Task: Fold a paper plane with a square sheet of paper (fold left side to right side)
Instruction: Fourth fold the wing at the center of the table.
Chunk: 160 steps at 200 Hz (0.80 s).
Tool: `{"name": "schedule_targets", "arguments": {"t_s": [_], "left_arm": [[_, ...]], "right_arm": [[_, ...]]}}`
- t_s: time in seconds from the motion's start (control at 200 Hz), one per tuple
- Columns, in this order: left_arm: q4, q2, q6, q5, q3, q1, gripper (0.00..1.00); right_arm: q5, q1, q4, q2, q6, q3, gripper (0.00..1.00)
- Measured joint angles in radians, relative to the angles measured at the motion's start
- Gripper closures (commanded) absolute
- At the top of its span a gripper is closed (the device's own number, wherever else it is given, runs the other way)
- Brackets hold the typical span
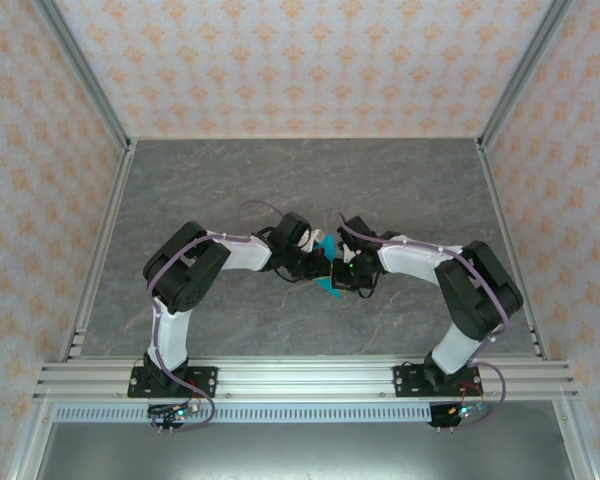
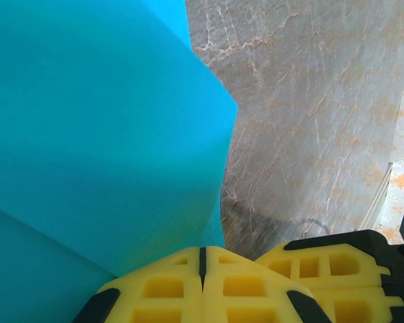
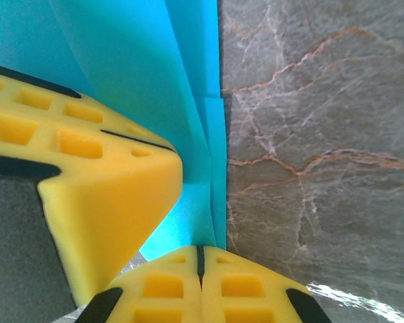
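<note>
A grey, veined table [image 1: 230, 190] sits inside orange-patterned walls [image 1: 300, 60] and an aluminium frame [image 1: 310, 378]. The two arms bend inward and meet near its middle. The cyan-blue sheet of paper [image 1: 327, 266] lies between them, mostly covered from above.

The left fingers [image 2: 188, 269] are pressed together, with no gap at the seam. The paper [image 2: 101, 134] begins right at their tips and spreads ahead and to the left. It looms large, so part of it looks lifted off the table. The right fingers [image 3: 188, 269] are also pressed together at the near end of the paper [image 3: 148, 74]. The frames do not show whether either pair has an edge caught.

In the right wrist view, layered folds rise ahead, and one straight edge runs directly away from the fingertips, with bare table on its right. The other arm's yellow pad is just beside them on the left.

Both arms are equally close to the sheet. The next move likely turns on that edge: the paper's bulk lies to the left of it, and the crease line runs lengthwise ahead.
</note>
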<state>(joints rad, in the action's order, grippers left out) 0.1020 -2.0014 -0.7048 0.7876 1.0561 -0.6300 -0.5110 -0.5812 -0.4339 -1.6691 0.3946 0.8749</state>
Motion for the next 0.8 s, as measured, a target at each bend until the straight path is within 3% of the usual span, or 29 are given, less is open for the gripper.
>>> {"name": "schedule_targets", "arguments": {"t_s": [0.801], "left_arm": [[-0.189, -0.093, 0.147, 0.062, 0.185, 0.120, 1.00]], "right_arm": [[0.034, -0.016, -0.022, -0.012, -0.007, 0.020, 1.00]]}}
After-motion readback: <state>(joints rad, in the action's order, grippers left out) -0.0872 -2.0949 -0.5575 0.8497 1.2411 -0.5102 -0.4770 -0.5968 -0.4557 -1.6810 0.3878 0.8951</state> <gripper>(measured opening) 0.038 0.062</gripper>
